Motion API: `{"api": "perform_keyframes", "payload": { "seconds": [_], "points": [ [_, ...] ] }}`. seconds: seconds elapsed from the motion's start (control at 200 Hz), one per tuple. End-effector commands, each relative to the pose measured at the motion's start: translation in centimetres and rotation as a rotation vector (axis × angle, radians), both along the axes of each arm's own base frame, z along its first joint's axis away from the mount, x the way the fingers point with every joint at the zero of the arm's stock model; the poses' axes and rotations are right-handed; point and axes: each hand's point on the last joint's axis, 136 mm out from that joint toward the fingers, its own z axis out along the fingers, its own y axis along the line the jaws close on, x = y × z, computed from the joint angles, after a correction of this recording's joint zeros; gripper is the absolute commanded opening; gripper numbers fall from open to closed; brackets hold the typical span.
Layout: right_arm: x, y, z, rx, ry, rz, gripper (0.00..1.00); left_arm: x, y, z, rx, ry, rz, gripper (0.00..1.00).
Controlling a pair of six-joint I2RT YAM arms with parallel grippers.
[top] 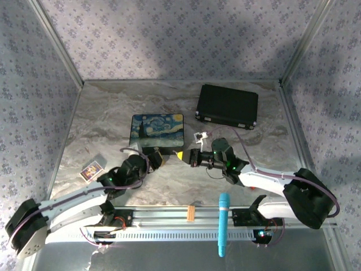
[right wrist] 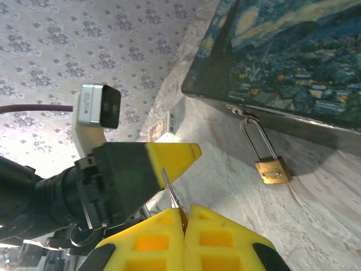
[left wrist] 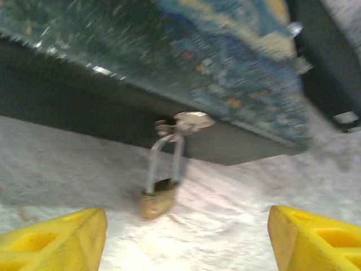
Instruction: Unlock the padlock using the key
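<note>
Brass padlock (left wrist: 159,200) hangs from the painted tin's (top: 157,130) hasp, centre of the blurred left wrist view, beyond the spread left fingers (left wrist: 56,240). Right fingers (right wrist: 225,237) pinch the key (right wrist: 171,192), mostly hidden. Black case (top: 227,105) sits upper right in the top view.

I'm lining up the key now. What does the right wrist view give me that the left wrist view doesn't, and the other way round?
Right wrist: the right gripper is shut on the thin key, which points up and sits apart from the padlock. The left arm's camera is also in frame.
Left wrist: the left gripper is wide open, short of the padlock.
Both: the brass padlock hangs by its shackle from the hasp of the painted tin.
</note>
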Motion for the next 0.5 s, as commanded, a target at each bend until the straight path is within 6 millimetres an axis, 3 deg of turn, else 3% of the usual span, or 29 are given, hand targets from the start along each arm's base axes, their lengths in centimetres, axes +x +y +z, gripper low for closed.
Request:
{"api": "perform_keyframes", "payload": {
  "seconds": [0.0, 0.145, 0.495],
  "points": [
    [0.0, -0.1, -1.1, -0.024, -0.01, -0.007, 0.0, 1.0, -0.3, -0.3, 0.047, -0.056, -0.008, 0.69],
    [-0.1, 0.3, -1.6, -0.029, -0.007, -0.001, 0.0, 1.8, -1.4, -0.7, 0.061, -0.064, -0.026, 0.64],
    [-0.2, 0.5, -2.4, -0.031, 0.006, 0.009, 0.0, 3.0, -4.1, -2.8, 0.032, -0.043, -0.116, 0.63]
  ]
}}
